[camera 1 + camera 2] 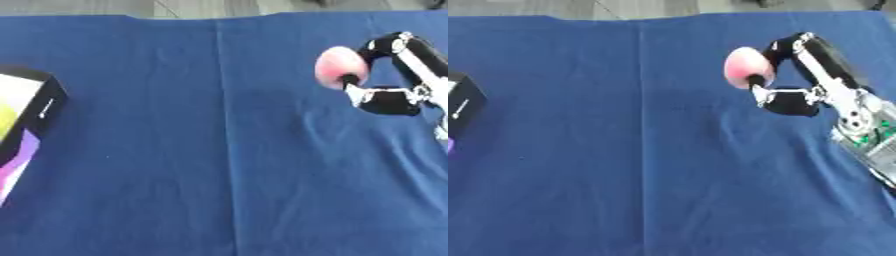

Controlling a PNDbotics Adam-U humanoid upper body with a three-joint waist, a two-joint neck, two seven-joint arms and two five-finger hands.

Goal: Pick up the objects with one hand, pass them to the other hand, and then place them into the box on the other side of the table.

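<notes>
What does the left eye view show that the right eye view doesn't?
Only the left eye view shows the black box's colourful yellow and pink parts. Only the right eye view shows the right arm's silver forearm running down towards the right edge. Both share the blue cloth-covered table and the right hand, fingers curled round a round pink object. The left hand appears in neither.

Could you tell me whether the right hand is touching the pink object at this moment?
Touching. The right eye view shows the right hand curled round the pink object, with a finger above and the thumb below meeting its surface.
</notes>
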